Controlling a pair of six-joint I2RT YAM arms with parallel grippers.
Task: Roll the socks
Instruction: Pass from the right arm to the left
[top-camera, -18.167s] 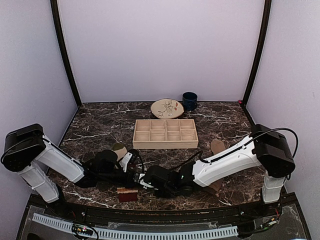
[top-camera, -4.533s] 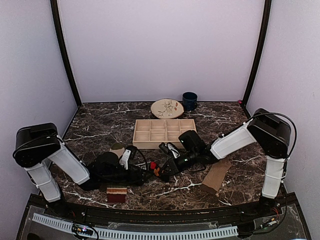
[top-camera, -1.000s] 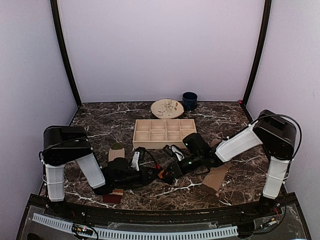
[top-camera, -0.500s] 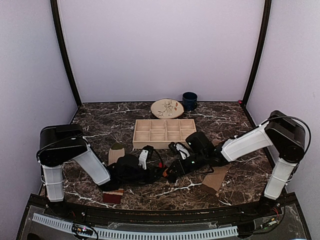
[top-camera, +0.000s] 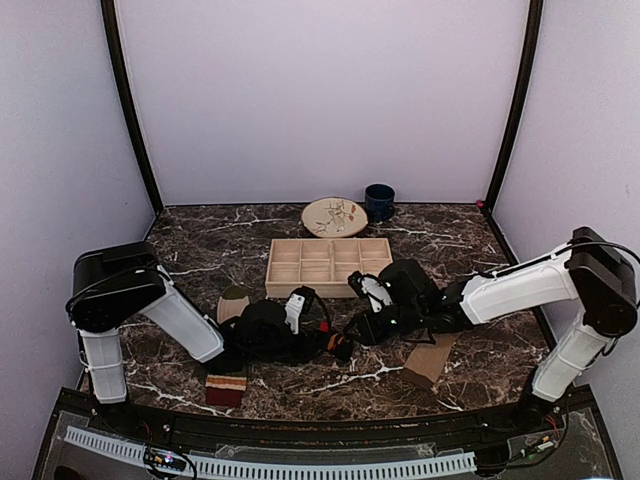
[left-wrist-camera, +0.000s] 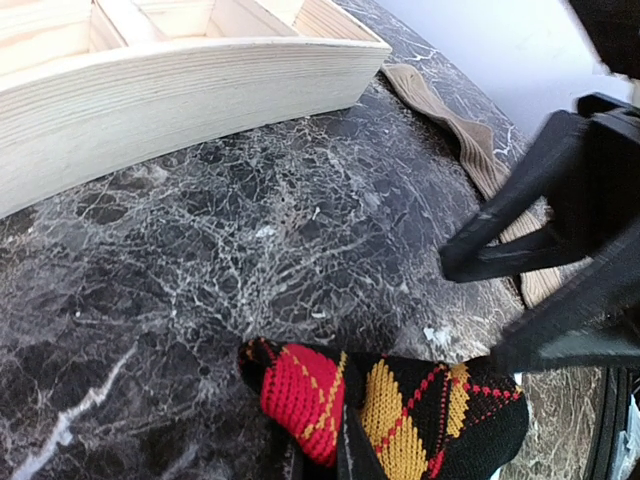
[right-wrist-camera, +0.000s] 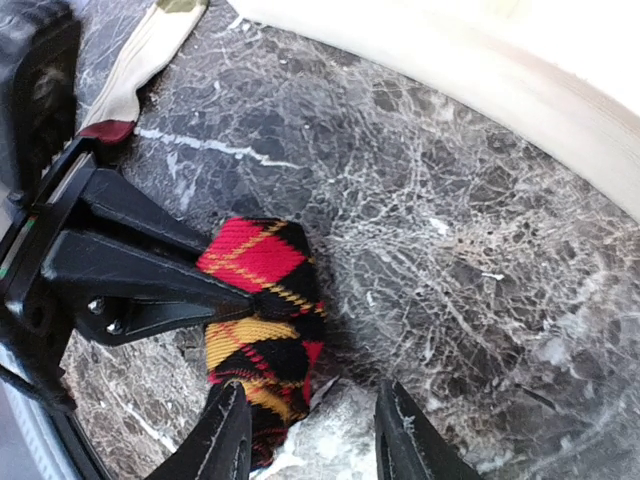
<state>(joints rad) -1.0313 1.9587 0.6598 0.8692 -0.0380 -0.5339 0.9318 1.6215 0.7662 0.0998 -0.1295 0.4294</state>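
Note:
The black argyle sock (top-camera: 340, 347) is a small bundle on the marble, with red and yellow diamonds (right-wrist-camera: 262, 300). My left gripper (top-camera: 322, 342) is shut on it from the left, and its black fingers (right-wrist-camera: 160, 285) pinch the roll's middle. In the left wrist view the sock (left-wrist-camera: 400, 410) hides most of those fingers. My right gripper (right-wrist-camera: 315, 440) stands open just right of the roll, one finger beside the sock, nothing between them. The beige striped sock (top-camera: 228, 385) lies flat at the front left. The tan ribbed sock (top-camera: 432, 358) lies at the right.
A partitioned wooden tray (top-camera: 330, 266) sits just behind both grippers, its front wall (left-wrist-camera: 150, 90) close by. A patterned plate (top-camera: 334, 216) and a dark blue mug (top-camera: 379, 202) stand at the back. The right arm stretches over the tan sock.
The right gripper has opened and drawn back to the right, off the argyle roll. The left gripper has carried the roll a little to the right.

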